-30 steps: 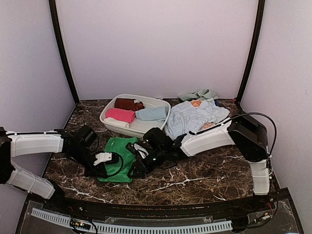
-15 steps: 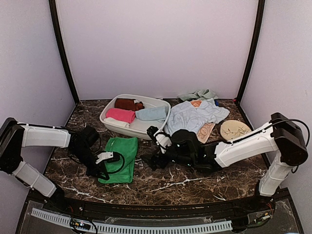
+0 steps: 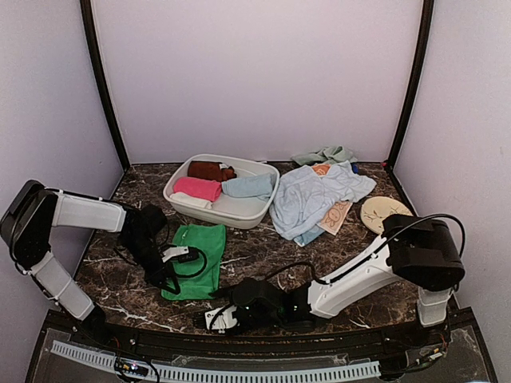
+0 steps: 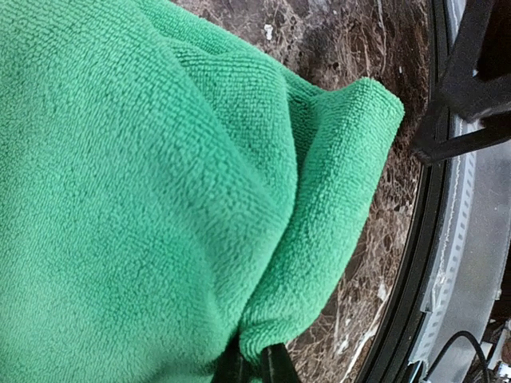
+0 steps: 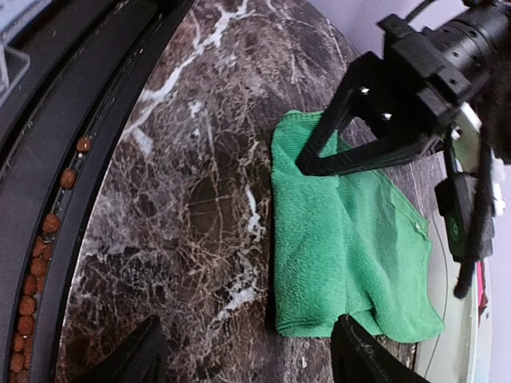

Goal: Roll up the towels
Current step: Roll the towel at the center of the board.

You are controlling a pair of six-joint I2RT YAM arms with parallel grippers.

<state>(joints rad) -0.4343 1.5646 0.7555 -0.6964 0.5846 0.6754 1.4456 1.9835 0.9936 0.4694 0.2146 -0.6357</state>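
Top view overhead; wrist views — left closest — share green towel (image 5: 343, 255).

Left tool (image 4: 255, 367) pinched closed; right tool (image 5: 243, 361) spread wide, its arm stretched low leftward.

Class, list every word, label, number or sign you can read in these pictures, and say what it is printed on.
None can be read.
The peach cloth and the tan disc bear printed patterns, too small to tell whether any are letters.
The green towel is plain.
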